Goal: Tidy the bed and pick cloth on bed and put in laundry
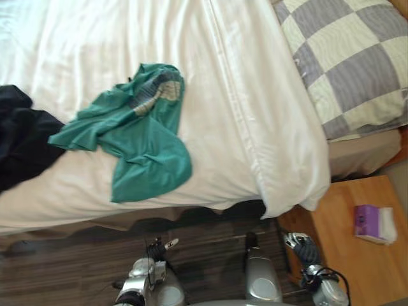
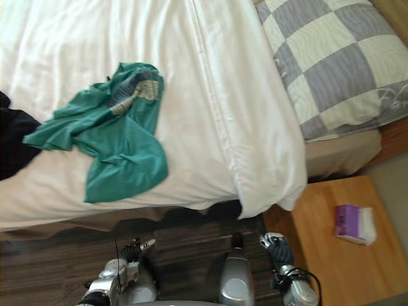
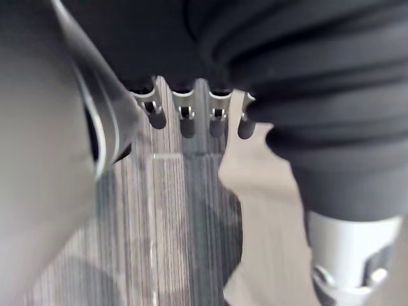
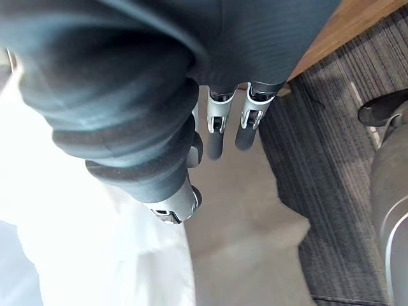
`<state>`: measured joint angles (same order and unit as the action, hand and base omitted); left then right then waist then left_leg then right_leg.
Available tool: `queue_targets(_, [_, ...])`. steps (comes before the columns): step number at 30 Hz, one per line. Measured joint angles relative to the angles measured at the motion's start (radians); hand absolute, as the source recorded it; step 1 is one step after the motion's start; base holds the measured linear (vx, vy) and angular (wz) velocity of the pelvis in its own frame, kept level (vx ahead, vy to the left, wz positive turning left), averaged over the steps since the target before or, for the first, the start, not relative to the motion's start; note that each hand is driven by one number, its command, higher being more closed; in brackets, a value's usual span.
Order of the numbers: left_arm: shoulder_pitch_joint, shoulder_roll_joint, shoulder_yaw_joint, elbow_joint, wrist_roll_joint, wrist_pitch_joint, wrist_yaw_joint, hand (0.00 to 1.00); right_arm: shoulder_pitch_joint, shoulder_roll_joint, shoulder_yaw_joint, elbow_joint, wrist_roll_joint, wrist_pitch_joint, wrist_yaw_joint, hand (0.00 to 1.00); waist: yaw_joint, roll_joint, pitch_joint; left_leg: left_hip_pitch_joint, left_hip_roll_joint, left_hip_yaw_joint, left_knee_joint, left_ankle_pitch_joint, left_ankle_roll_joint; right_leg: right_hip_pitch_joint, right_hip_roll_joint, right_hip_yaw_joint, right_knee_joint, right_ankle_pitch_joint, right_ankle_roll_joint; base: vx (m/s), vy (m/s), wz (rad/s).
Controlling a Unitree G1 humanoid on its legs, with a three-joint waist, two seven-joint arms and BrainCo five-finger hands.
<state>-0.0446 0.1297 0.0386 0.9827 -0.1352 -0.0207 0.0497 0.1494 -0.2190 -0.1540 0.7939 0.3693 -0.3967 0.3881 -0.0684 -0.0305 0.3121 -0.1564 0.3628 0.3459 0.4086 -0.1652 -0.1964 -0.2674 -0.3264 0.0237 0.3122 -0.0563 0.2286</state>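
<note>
One teal cloth [image 1: 137, 137], one black cloth [image 1: 22, 137] — one checked pillow [image 1: 350, 57], one tissue box [image 1: 373, 223].

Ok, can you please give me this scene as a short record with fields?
bed: covered in white
green cloth: crumpled on the bed, near the front edge
black cloth: on the bed, far left
pillow: checked, upper right
side table: wooden, holds a purple tissue box
left hand: low over the floor, open, empty
right hand: low by the side table, open, empty

White bed [image 1: 242, 95], crumpled green cloth [image 1: 137, 137], black cloth [image 1: 22, 140] at edge, checked pillow [image 1: 350, 64]
</note>
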Motion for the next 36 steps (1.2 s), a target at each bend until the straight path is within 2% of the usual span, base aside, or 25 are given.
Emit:
queue_targets(1, [0.002,0.009,-0.005,0.000,0.002,-0.005,0.009,0.00,-0.003,0.010,0.006,0.022,-0.005,0.000,-0.016,0.00,0.000,-0.018,-0.004,-0.013,-0.028,0.004,0.026,-0.014,0.023,0.007,-0.034,0.007,-0.016,0.008,0.000,0.13,0.610,0.18])
queue_targets(2, [0.014,0.018,-0.011,0.000,0.017,-0.005,0.025,0.00,0.002,0.039,0.024,0.056,-0.016,0.004,-0.039,0.00,0.007,-0.019,-0.009,-0.035,-0.047,-0.008,0.095,-0.062,0.021,0.037,-0.069,-0.034,-0.063,0.092,-0.020,0.10,0.500,0.07])
queue_targets(3, [0.024,0.025,-0.010,0.000,0.025,-0.005,0.028,0.00,-0.001,0.052,0.039,0.069,-0.020,0.007,-0.046,0.00,0.017,-0.016,-0.011,-0.033,-0.047,-0.003,0.109,-0.078,0.024,0.042,-0.076,-0.059,-0.072,0.129,-0.032,0.06,0.523,-0.21])
queue_targets(5, [0.069,0.033,-0.007,-0.014,0.072,0.001,0.060,0.00,-0.029,0.085,0.139,0.111,-0.060,0.011,-0.041,0.00,0.052,0.005,-0.039,0.024,-0.056,0.073,0.038,-0.077,0.068,0.038,-0.078,-0.213,-0.091,0.286,-0.208,0.00,0.333,-0.47])
queue_targets(6, [0.082,0.033,-0.008,-0.016,0.081,0.004,0.065,0.00,-0.033,0.089,0.160,0.111,-0.078,0.010,-0.036,0.00,0.051,0.007,-0.049,0.037,-0.066,0.075,0.007,-0.065,0.077,0.041,-0.071,-0.247,-0.074,0.277,-0.199,0.07,0.269,-0.05])
queue_targets(7, [0.106,0.040,-0.022,-0.018,0.106,0.018,0.060,0.00,-0.031,0.109,0.191,0.101,-0.105,0.012,-0.031,0.00,0.037,0.021,-0.081,0.058,-0.090,0.071,-0.071,-0.026,0.093,0.074,-0.027,-0.334,-0.026,0.185,-0.149,0.11,0.182,0.27])
queue_targets(8, [0.115,0.045,-0.046,-0.019,0.110,0.028,0.052,0.00,-0.033,0.116,0.196,0.095,-0.107,0.012,-0.025,0.00,0.032,0.016,-0.093,0.072,-0.109,0.066,-0.114,-0.006,0.099,0.100,0.012,-0.371,-0.007,0.100,-0.146,0.12,0.163,0.33])
queue_targets(9, [0.116,0.045,-0.053,-0.020,0.110,0.036,0.043,0.00,-0.036,0.116,0.198,0.088,-0.106,0.012,-0.019,0.00,0.034,0.014,-0.095,0.079,-0.123,0.062,-0.132,0.001,0.102,0.109,0.033,-0.376,0.003,0.055,-0.147,0.15,0.087,0.35])
queue_targets(10, [0.112,0.061,-0.081,-0.022,0.125,0.058,0.026,0.00,-0.047,0.118,0.205,0.078,-0.104,0.017,-0.013,0.00,0.033,0.001,-0.102,0.085,-0.157,0.033,-0.166,0.029,0.106,0.131,0.090,-0.367,0.022,-0.070,-0.147,0.15,0.053,0.49])
queue_targets(11, [0.096,0.065,-0.106,-0.022,0.144,0.072,0.022,0.00,-0.055,0.111,0.206,0.076,-0.095,0.024,-0.013,0.00,0.028,-0.007,-0.104,0.074,-0.178,0.013,-0.170,0.038,0.110,0.141,0.108,-0.343,0.018,-0.118,-0.145,0.12,0.017,0.61])
queue_targets(13, [0.075,0.060,-0.140,-0.032,0.159,0.086,0.030,0.00,-0.068,0.102,0.213,0.078,-0.070,0.034,-0.013,0.00,0.026,0.010,-0.093,0.058,-0.187,-0.016,-0.152,0.040,0.113,0.140,0.097,-0.332,0.049,-0.122,-0.157,0.02,0.009,0.64])
queue_targets(14, [0.066,0.042,-0.158,-0.041,0.167,0.090,0.073,0.00,-0.079,0.091,0.230,0.078,-0.044,0.034,-0.013,0.00,0.026,0.031,-0.088,0.029,-0.190,-0.043,-0.109,0.039,0.113,0.141,0.087,-0.337,0.071,-0.143,-0.165,0.01,0.014,0.73])
queue_targets(16, [0.052,0.027,-0.155,-0.049,0.147,0.083,0.118,0.00,-0.101,0.078,0.272,0.077,-0.041,0.036,-0.022,0.00,0.022,0.043,-0.069,-0.051,-0.179,-0.065,0.037,0.031,0.112,0.157,0.061,-0.371,0.094,-0.173,-0.140,-0.02,0.026,0.81])
queue_targets(17, [0.044,0.007,-0.146,-0.064,0.124,0.055,0.142,0.00,-0.127,0.053,0.320,0.079,-0.045,0.059,-0.066,0.00,0.024,0.078,-0.041,-0.130,-0.138,-0.071,0.206,0.045,0.093,0.184,0.048,-0.413,0.122,-0.190,-0.139,-0.06,0.084,0.74])
queue_targets(19, [0.050,-0.003,-0.144,-0.085,0.129,0.022,0.152,0.00,-0.141,0.046,0.329,0.084,-0.049,0.078,-0.101,0.00,0.033,0.091,-0.031,-0.148,-0.128,-0.043,0.249,0.078,0.064,0.196,0.023,-0.427,0.147,-0.203,-0.137,-0.05,0.076,0.53])
queue_targets(20, [0.065,-0.006,-0.145,-0.090,0.158,-0.013,0.146,0.00,-0.152,0.046,0.320,0.080,-0.048,0.086,-0.124,0.00,0.029,0.091,-0.032,-0.121,-0.159,-0.023,0.186,0.092,0.083,0.196,-0.007,-0.431,0.151,-0.205,-0.133,-0.05,0.078,0.40])
queue_targets(21, [0.084,-0.007,-0.143,-0.091,0.180,-0.046,0.143,0.00,-0.162,0.044,0.297,0.070,-0.048,0.093,-0.129,0.00,0.029,0.078,-0.025,-0.070,-0.202,-0.001,0.066,0.088,0.087,0.178,-0.045,-0.432,0.154,-0.196,-0.121,-0.05,0.089,0.23])
queue_targets(23, [0.110,-0.008,-0.114,-0.089,0.187,-0.076,0.118,0.00,-0.166,0.054,0.266,0.050,-0.051,0.104,-0.130,0.00,0.023,0.083,-0.025,-0.030,-0.187,0.012,-0.008,0.056,0.120,0.160,-0.061,-0.413,0.159,-0.184,-0.114,-0.04,0.071,-0.14])
queue_targets(27, [0.135,-0.011,-0.092,-0.076,0.138,-0.122,0.074,0.00,-0.166,0.010,0.233,0.075,-0.109,0.145,-0.148,0.00,0.020,0.073,-0.025,0.063,-0.013,-0.083,-0.054,0.062,0.111,0.096,-0.105,-0.291,0.167,-0.141,-0.050,0.00,0.218,-0.45])
queue_targets(30, [0.131,-0.021,-0.112,-0.068,0.168,-0.163,0.091,0.00,-0.160,0.003,0.219,0.193,-0.104,0.174,-0.148,0.00,0.010,0.077,-0.028,0.067,0.040,-0.103,-0.058,0.068,0.103,0.090,-0.145,-0.258,0.159,-0.103,0.020,0.07,0.513,-0.09])
queue_targets(31, [0.128,-0.030,-0.124,-0.067,0.157,-0.182,0.113,0.00,-0.150,0.019,0.175,0.204,-0.097,0.178,-0.154,0.00,0.006,0.071,-0.019,0.065,0.030,-0.106,-0.014,0.018,-0.074,0.109,-0.175,-0.246,0.126,-0.070,0.023,0.15,0.731,0.02])
queue_targets(32, [0.098,-0.009,-0.115,-0.071,0.080,-0.167,0.104,0.00,-0.144,0.053,0.119,0.211,-0.060,0.216,-0.174,0.00,0.007,0.033,-0.011,0.037,-0.016,-0.104,0.097,-0.047,-0.057,0.156,-0.215,-0.246,0.045,0.028,0.006,0.16,0.907,-0.08])
queue_targets(33, [0.081,-0.005,-0.100,-0.067,0.051,-0.147,0.105,0.00,-0.147,0.064,0.091,0.229,-0.043,0.231,-0.181,0.00,0.024,0.028,-0.018,0.022,-0.021,-0.089,0.134,-0.077,-0.050,0.159,-0.218,-0.249,-0.004,0.115,-0.050,0.15,0.898,-0.53])
queue_targets(34, [0.085,-0.009,-0.036,-0.070,0.037,-0.135,0.130,0.00,-0.162,0.076,0.077,0.276,-0.025,0.217,-0.165,0.00,0.068,0.023,-0.024,0.047,-0.031,-0.010,0.109,-0.084,-0.017,0.134,-0.215,-0.307,-0.067,0.253,-0.216,0.10,0.695,-0.78])
queue_targets(36, [0.109,0.003,0.015,-0.070,-0.006,-0.130,0.153,0.00,-0.162,0.087,0.095,0.281,-0.024,0.204,-0.137,0.00,0.081,0.015,-0.033,0.099,-0.035,0.039,0.018,-0.050,0.017,0.124,-0.146,-0.392,-0.015,0.202,-0.145,0.09,0.437,-0.66])
